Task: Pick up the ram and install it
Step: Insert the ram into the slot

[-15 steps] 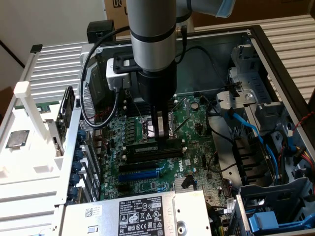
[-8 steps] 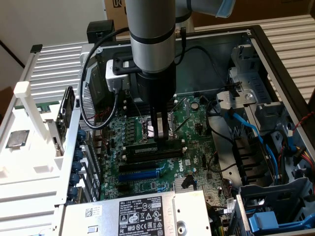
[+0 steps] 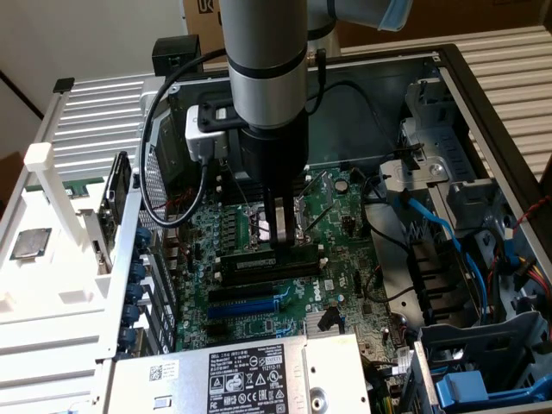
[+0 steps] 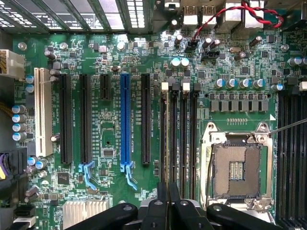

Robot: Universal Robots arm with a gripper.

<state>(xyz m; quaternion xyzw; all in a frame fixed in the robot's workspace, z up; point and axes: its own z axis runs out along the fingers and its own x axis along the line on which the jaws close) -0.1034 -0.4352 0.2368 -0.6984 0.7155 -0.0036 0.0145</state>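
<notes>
Gripper (image 3: pixel 278 240) (image 4: pixel 166 203) of the arm points straight down onto the motherboard (image 3: pixel 338 200) (image 4: pixel 110 62), just beside the CPU socket (image 3: pixel 291 216) (image 4: pixel 237 170); its claw is narrow, the two fingers almost together, pinched on the upper edge of the ram (image 3: pixel 246 261); the ram stands on its edge along the black memory slots (image 4: pixel 184 134), close beside the CPU socket, between the socket and the blue slot (image 3: pixel 250 304) (image 4: pixel 125 120); whether the ram sits fully down in a slot, one cannot tell; two white latches (image 4: pixel 165 86) mark the ends of the memory slots next to the socket; blue cables (image 3: pixel 435 226) run well apart from the socket, off to the right of both it and the ram in the outside view.
</notes>
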